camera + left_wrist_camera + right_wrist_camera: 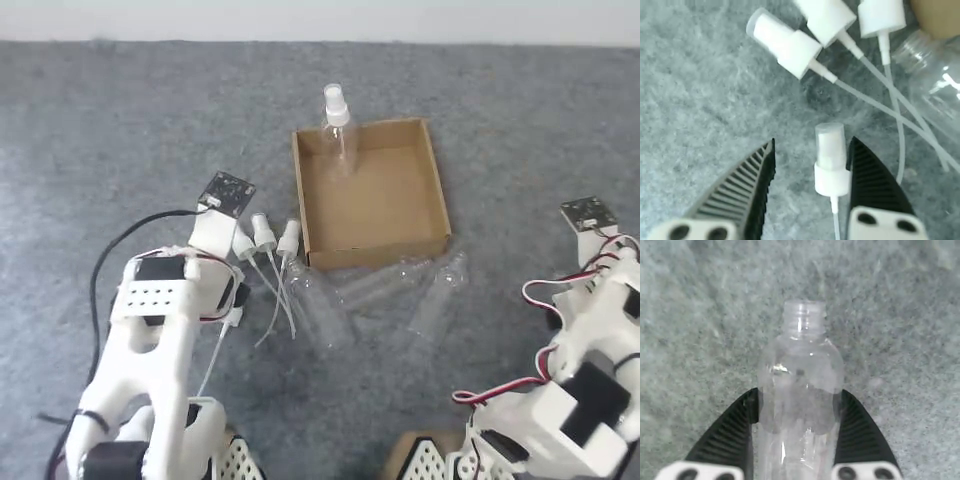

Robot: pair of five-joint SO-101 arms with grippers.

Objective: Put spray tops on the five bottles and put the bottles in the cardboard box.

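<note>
Lying between the partly open jaws of the left gripper (812,141), a white spray top (831,161) rests on the grey carpet (700,90), close against one jaw and well off the other. Its long axis runs along the jaws, with the cap end toward the fingertips and the thin tube trailing back toward the wrist. I judge that a plain squeeze would catch it across the collar. Three more spray tops (785,42) lie just beyond the fingertips, two of their tubes crossing. The right gripper (799,392) has its jaws pressed on both sides of a clear bottle (801,365), seemingly held, bare neck pointing away from the wrist. Three bottles (385,285) lie before the cardboard box (438,215), and a capped bottle (338,130) stands at its far wall. No label or readable print shows on any of these.
</note>
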